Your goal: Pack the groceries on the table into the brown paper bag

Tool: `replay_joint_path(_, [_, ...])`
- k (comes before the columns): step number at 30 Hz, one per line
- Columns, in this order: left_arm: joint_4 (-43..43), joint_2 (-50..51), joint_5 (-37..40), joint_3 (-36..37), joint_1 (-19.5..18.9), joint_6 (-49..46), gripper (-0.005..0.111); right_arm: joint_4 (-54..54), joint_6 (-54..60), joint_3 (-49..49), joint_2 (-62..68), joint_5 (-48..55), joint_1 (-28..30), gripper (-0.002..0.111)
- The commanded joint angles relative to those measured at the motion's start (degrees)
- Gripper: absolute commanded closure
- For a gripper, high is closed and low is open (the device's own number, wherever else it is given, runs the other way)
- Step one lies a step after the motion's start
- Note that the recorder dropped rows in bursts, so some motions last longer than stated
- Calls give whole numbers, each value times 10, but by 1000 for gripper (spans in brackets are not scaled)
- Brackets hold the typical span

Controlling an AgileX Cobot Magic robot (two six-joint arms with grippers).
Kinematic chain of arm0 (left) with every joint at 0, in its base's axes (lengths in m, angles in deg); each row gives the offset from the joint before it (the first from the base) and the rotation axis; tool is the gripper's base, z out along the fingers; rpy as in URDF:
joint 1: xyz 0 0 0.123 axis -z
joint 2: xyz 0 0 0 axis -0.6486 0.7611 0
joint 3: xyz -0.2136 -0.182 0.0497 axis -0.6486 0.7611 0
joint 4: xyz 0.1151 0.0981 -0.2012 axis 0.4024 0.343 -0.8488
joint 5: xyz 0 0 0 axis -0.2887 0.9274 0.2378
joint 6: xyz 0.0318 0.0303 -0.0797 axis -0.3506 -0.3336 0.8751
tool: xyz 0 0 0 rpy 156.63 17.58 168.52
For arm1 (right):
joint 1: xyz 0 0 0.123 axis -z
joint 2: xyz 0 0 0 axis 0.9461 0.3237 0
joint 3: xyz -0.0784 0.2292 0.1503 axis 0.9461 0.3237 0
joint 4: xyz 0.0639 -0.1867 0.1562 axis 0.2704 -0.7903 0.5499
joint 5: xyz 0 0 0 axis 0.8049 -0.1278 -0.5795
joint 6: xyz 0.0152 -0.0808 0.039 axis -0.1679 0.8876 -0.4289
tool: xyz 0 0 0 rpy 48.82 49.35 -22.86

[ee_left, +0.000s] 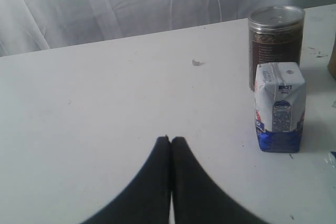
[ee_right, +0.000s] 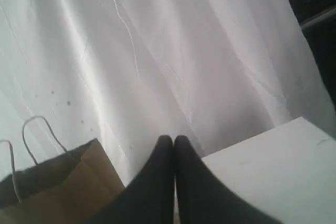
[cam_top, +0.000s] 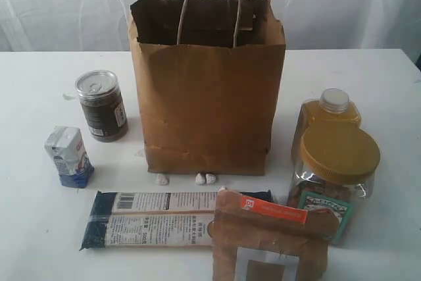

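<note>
Smooth white tabletop (cam_top: 39, 228); creased kraft bag (cam_top: 207, 110), ridged gold jar lid (cam_top: 339, 153)

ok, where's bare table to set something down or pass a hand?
Free: the white tabletop left of the silver-lidded dark can and small white-blue carton, and the back right corner behind the orange juice bottle, beside the tall brown paper bag. Crowded: the front from centre-left to right, with gold-lidded clear jar, orange-striped brown pouch and long dark-blue packet.

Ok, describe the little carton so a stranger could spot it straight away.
Find the tall brown paper bag in the middle of the table. Left of it stands a dark can, and just in front of that is the carton. It is the only white box, with a blue base.
</note>
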Motion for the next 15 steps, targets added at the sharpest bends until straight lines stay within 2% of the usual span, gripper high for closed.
replay_joint_path(1, [0,-2,-3,3,0,5,107,61,183,-112,52,191,2,108])
replay_joint_path(5, [0,-2,-3,3,0,5,107,168,349,-192,147,355,2,108])
replay_joint_path(11, [0,-2,-3,3,0,5,107,184,364,-257,278,441,-25,107])
replay_joint_path(13, [0,-2,-3,3,0,5,107,181,380,-264,312,452,-39,100])
replay_joint_path(15, [0,-2,-3,3,0,5,107,183,402,-267,343,453,-50,84])
